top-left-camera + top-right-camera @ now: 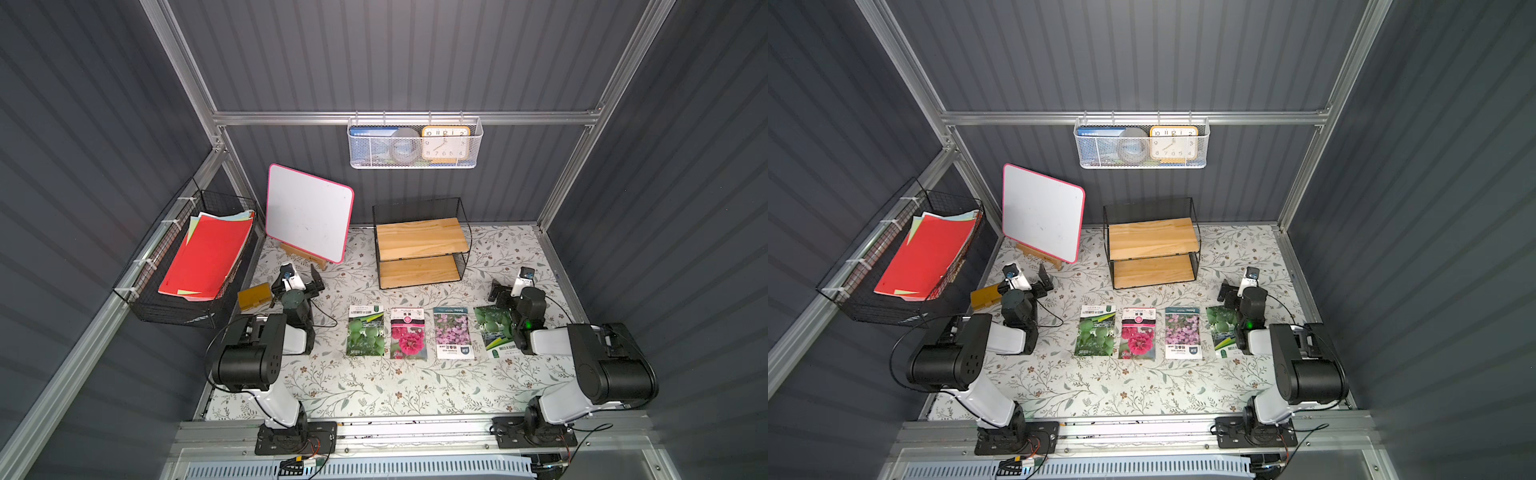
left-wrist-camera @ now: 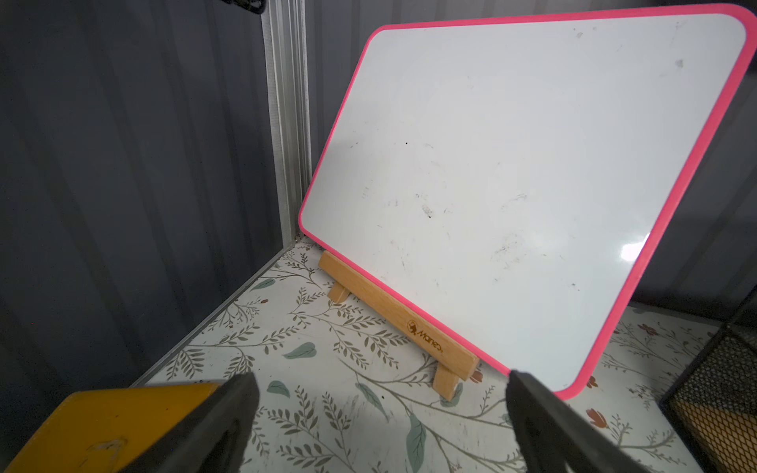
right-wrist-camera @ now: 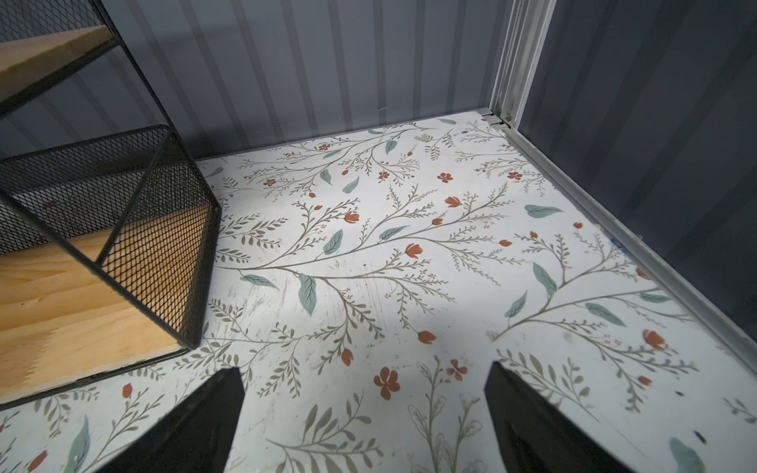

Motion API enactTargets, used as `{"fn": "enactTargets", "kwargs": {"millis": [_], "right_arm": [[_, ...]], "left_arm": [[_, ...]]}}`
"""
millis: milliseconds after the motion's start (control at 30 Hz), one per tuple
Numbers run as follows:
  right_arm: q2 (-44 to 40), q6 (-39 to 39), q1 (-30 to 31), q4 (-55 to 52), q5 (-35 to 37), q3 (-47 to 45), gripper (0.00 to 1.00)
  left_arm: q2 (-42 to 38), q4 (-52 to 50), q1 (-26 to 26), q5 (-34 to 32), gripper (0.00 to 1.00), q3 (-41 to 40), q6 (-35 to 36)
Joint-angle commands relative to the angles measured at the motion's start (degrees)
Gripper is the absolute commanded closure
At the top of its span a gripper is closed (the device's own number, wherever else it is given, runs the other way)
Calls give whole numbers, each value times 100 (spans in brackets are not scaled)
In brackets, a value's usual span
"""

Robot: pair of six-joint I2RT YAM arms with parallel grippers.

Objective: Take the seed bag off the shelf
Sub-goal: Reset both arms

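Nearest the lenses are my own fingers: the left gripper (image 2: 381,385) has its jaws spread wide with nothing between them, and the right gripper (image 3: 364,372) is spread just as wide and holds nothing, over the flowered table (image 3: 368,254). At the back of that table stands the shelf (image 1: 419,239), both wooden boards showing bare wood, its lower corner near my right gripper. In front of it four packets lie flat in a row on the table: a green seed bag (image 1: 365,331), a red-flower seed bag (image 1: 408,333), a purple-flower seed bag (image 1: 453,332) and a second green seed bag (image 1: 492,326), whose right edge is hidden under my right arm. My left gripper faces a pink-rimmed whiteboard (image 2: 512,184) propped on a wooden easel (image 2: 393,319), with a yellow box (image 2: 114,426) just beside one finger. Further out, a black wire basket (image 1: 178,311) of red papers hangs on the left wall, and a white mesh basket (image 1: 411,163) holding a clock (image 1: 445,143) hangs from the rear rail.
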Motion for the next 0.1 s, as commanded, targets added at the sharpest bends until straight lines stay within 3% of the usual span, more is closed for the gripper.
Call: {"fn": "enactTargets", "kwargs": {"millis": [0, 67], "right_arm": [[48, -26, -7, 120, -4, -62, 1], [48, -26, -7, 120, -6, -62, 1]], "left_arm": [[-18, -113, 63, 129, 0, 98, -100], [-24, -109, 65, 122, 0, 85, -101]]}}
